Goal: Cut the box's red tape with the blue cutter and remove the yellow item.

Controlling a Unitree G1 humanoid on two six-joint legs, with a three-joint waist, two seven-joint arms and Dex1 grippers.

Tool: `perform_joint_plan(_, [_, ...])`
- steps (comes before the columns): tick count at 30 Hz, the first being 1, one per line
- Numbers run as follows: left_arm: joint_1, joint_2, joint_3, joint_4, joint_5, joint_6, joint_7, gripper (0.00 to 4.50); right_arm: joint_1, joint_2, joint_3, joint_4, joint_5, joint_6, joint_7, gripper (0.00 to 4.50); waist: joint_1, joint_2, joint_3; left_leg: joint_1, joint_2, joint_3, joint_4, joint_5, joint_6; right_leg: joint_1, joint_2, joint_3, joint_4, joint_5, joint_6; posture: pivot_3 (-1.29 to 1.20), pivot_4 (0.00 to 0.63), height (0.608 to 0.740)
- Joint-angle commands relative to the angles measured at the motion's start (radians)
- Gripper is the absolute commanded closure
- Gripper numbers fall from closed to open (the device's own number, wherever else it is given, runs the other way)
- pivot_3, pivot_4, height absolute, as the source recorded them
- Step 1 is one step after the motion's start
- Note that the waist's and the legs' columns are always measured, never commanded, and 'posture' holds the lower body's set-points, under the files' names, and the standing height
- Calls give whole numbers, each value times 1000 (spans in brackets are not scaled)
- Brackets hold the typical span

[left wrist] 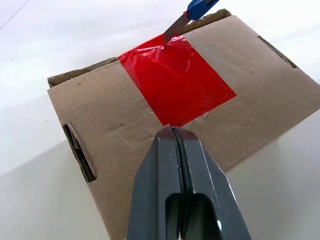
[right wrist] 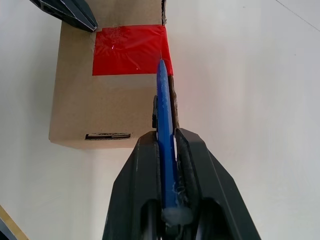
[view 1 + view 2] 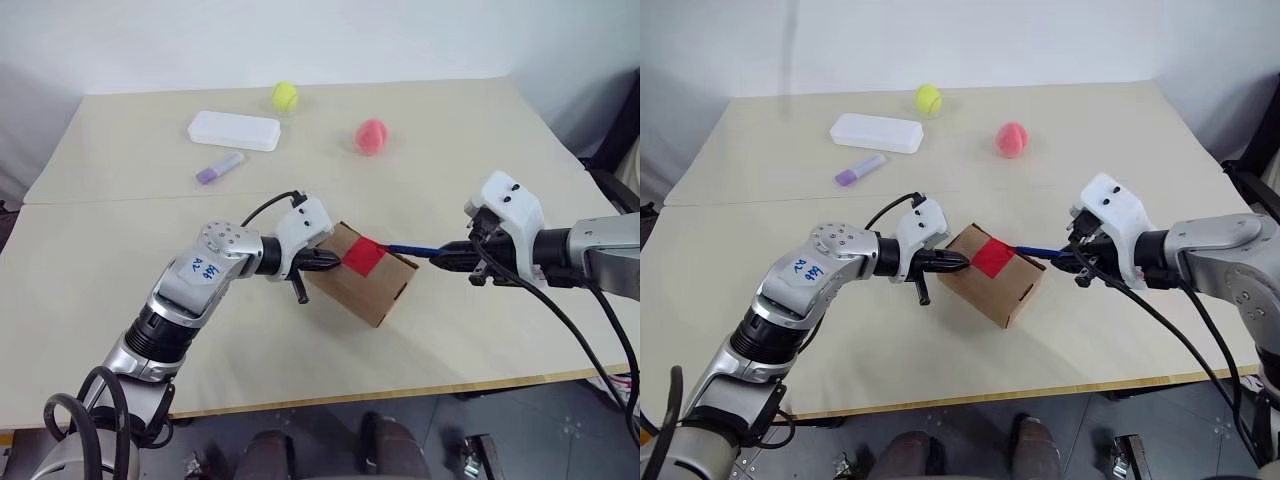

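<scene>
The brown cardboard box (image 3: 362, 275) lies near the table's front middle, closed, with the red tape (image 3: 362, 256) across its top. My left gripper (image 3: 326, 262) is shut with nothing in it, its tips pressed on the box top at the tape's near edge (image 1: 175, 131). My right gripper (image 3: 450, 256) is shut on the blue cutter (image 3: 410, 248), whose blade tip (image 1: 172, 31) touches the tape's far edge beside the flap seam. In the right wrist view the blue cutter (image 2: 165, 115) runs from my fingers (image 2: 137, 190) to the red tape (image 2: 131, 50). The yellow item is visible.
At the back of the table sit a flat white case (image 3: 234, 130), a lilac marker (image 3: 219, 168), a yellow-green tennis ball (image 3: 285, 96) and a pink ball (image 3: 371, 136). The table's front edge (image 3: 400, 392) runs just below the box.
</scene>
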Motion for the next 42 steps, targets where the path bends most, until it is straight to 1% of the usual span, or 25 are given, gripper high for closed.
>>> perform_joint_plan(1, [22,14,-18,13,14,13,-3,4500,4,-40,-28,-2,4,9,12,4337,0,0,0,0,0,0,0,0,0,0,0,0,0,0,0,0,150,740])
perform_joint_plan(7, [22,12,-20,16,14,12,-4,4500,-69,35,-95,1,77,25,8,4337,-1,0,0,0,0,0,0,0,0,0,0,0,0,0,0,0,150,740])
perform_joint_plan(10, [23,12,-20,13,14,13,-4,4500,-81,56,-116,-2,94,41,-4,4337,-1,0,0,0,0,0,0,0,0,0,0,0,0,0,0,0,150,740])
perform_joint_plan(19, [24,12,-22,16,16,8,-6,4500,34,-30,-79,-3,38,-6,-8,4337,-1,0,0,-1,0,0,0,0,0,0,0,0,-1,0,0,0,150,740])
perform_joint_plan(22, [25,13,-22,13,15,10,-7,4500,57,-40,-78,-5,36,-18,-5,4337,-1,0,0,0,0,0,0,0,0,0,0,0,0,0,0,0,150,740])
perform_joint_plan(29, [23,15,-22,12,15,12,-10,4500,80,-33,-74,-5,39,-32,-6,4337,-1,0,0,-1,0,0,1,0,0,0,0,0,0,0,0,0,150,740])
perform_joint_plan(39, [23,13,-23,7,14,15,-9,4500,17,10,-50,25,43,-57,-8,4337,-1,0,0,-1,0,0,1,0,0,0,0,0,0,0,0,0,150,740])
perform_joint_plan(42, [22,11,-23,7,13,16,-8,4500,19,20,-23,35,23,-75,-9,4337,-2,0,0,-1,0,0,1,0,0,0,0,0,0,0,0,0,150,740])
